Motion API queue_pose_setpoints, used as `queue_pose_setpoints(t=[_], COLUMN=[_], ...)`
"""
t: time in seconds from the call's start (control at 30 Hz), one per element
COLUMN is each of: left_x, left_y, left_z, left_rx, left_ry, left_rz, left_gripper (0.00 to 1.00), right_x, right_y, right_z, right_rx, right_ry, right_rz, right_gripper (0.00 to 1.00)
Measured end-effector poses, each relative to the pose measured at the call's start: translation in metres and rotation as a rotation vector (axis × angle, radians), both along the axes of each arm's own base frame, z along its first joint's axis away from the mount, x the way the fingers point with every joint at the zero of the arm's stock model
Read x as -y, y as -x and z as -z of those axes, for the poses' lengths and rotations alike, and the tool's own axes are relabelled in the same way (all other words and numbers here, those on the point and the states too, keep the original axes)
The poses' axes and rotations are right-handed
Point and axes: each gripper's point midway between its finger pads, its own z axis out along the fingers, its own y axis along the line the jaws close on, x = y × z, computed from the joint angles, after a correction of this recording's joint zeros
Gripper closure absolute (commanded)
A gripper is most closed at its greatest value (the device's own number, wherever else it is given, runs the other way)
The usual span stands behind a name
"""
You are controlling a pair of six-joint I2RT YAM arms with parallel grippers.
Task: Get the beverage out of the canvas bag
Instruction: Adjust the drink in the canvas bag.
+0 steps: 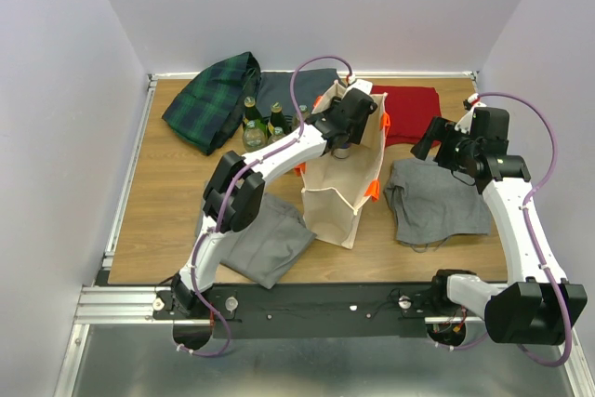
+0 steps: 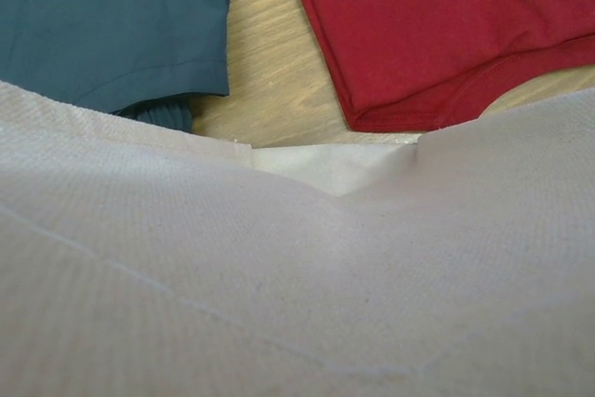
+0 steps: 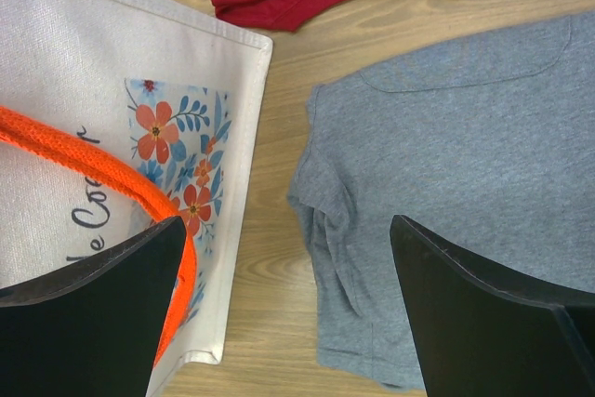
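The canvas bag [image 1: 339, 202] stands upright mid-table, cream with orange handles [image 1: 374, 188]. My left gripper [image 1: 346, 132] reaches down into its open mouth; its fingers are hidden by the bag and the wrist. In the left wrist view only the bag's canvas [image 2: 279, 276] fills the lower frame and no fingers show. The beverage is hidden inside the bag. My right gripper [image 1: 429, 141] hovers to the right of the bag, open [image 3: 288, 304] and empty, its left finger beside the orange handle [image 3: 93, 160] on the bag's flower-printed side [image 3: 74, 90].
Three green glass bottles [image 1: 253, 123] stand just left of the bag, beside a dark plaid cloth [image 1: 212, 99] and a teal cloth [image 2: 112, 16]. A red cloth [image 1: 409, 109] lies behind the bag. Grey shirts lie at the right [image 1: 437, 197] and front left [image 1: 265, 239].
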Motion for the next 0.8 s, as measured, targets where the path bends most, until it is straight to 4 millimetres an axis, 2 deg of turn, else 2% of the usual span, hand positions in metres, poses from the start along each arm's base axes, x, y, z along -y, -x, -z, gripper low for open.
queue_pose_setpoints(t=[0.23,0.8], left_x=[0.001,-0.007], left_y=[0.002,0.022], left_z=[-0.001,-0.011], left_rx=[-0.004,-0.067], left_ry=[-0.004,-0.057], left_rz=[0.019,0.093], left_gripper=[1.0,1.0], right_x=[0.0,0.0], right_y=[0.0,0.0], right_z=[0.0,0.0], right_rx=[0.001,0.002], right_ry=[0.0,0.0], right_rz=[0.0,0.0], right_gripper=[0.0,0.0])
